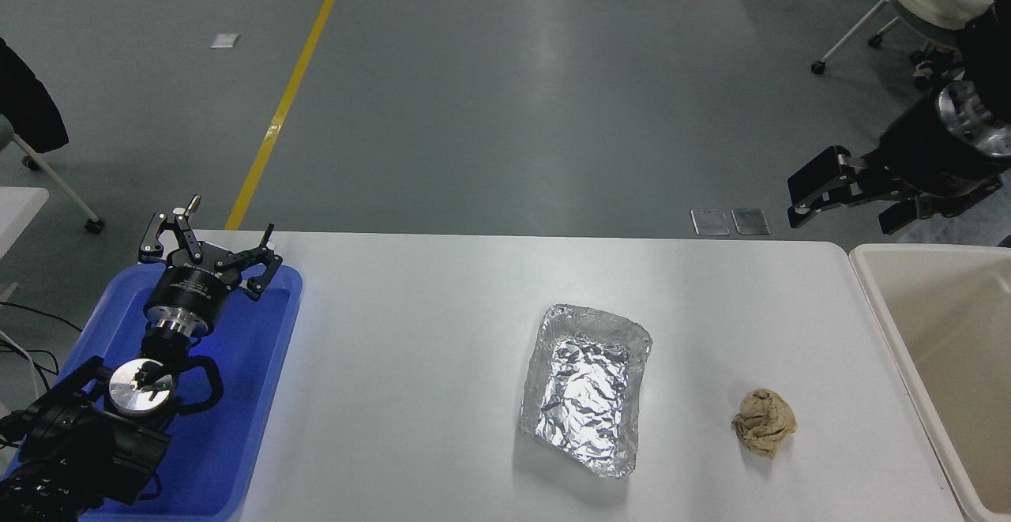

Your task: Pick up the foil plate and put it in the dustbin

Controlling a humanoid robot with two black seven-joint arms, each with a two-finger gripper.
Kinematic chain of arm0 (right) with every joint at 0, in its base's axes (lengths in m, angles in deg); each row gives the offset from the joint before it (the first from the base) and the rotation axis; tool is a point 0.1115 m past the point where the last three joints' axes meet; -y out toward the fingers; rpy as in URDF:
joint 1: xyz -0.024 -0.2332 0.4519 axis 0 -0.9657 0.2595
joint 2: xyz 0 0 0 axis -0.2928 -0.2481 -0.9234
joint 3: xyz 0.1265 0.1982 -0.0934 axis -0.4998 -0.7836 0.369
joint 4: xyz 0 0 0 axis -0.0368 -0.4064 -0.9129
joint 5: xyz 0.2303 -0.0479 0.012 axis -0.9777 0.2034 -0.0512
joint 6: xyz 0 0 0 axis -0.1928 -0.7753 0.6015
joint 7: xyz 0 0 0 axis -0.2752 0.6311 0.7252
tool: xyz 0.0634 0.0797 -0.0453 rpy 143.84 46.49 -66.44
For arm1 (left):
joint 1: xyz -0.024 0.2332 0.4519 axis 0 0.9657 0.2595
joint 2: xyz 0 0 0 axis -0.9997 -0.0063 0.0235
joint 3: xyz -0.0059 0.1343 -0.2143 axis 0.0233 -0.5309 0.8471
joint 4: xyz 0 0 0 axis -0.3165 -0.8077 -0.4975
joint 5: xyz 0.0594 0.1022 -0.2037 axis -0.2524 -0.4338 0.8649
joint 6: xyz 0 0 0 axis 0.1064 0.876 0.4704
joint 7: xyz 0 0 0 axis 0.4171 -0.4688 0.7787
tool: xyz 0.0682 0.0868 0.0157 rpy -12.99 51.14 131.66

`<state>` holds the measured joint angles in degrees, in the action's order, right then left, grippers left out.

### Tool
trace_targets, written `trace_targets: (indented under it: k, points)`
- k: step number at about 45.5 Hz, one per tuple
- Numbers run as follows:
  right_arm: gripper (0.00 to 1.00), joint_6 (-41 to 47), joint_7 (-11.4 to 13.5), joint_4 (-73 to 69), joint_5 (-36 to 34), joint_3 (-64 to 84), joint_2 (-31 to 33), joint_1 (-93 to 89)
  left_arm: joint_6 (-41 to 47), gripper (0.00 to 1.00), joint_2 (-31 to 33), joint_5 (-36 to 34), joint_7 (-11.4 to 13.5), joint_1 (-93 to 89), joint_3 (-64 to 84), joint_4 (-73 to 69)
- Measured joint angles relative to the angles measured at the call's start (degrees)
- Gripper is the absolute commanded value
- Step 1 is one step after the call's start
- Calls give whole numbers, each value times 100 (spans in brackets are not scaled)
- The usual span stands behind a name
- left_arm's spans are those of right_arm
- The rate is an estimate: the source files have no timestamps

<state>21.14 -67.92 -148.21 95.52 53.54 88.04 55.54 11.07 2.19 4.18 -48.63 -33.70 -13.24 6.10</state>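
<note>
Head view, left to right: the left gripper [207, 247] hangs over the far end of a blue tray [253, 396] at the table's [411, 324] left edge, its arm coming up from the lower left corner. Its jaws are spread wide and hold nothing.

Well to the right of those jaws and nearer the camera, the foil plate [586, 386] lies flat on the white table, open side up, its long side running roughly away from the camera. Nothing touches it. Further right and a little nearer the camera sits a crumpled paper ball [763, 422], apart from the plate.

The right gripper [821, 194] reaches in from the right edge, up in the air beyond the table's far edge, fingers pointing nearly straight down. Its jaws stand parted and empty. From these jaws the plate lies well away, to the left and much nearer the camera, with bare table between; the paper ball lies nearly straight toward the camera from them, also well away. Two small grey plates [731, 221] on the floor show just left of the jaws.

The dustbin [885, 309] stands at the table's right end, on the camera side of the right jaws and slightly to their right, cut off by the picture's edge. What shows of its inside is bare.
</note>
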Motion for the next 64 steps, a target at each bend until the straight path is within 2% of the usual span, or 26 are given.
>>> trace_targets:
  k: [52,58,64]
  points:
    - [100,22,-9,-15,-97,-125,-75,-615,0,100,1,0,-6,-2,0,2]
    - [100,-172,-10,3,-97,-398,-112,-1079,-4,100,2,0,-6,2,0,2]
    - [100,-731,-9,13,-96,-738,-142,-1725,-4,100,3,0,-5,2,0,2]
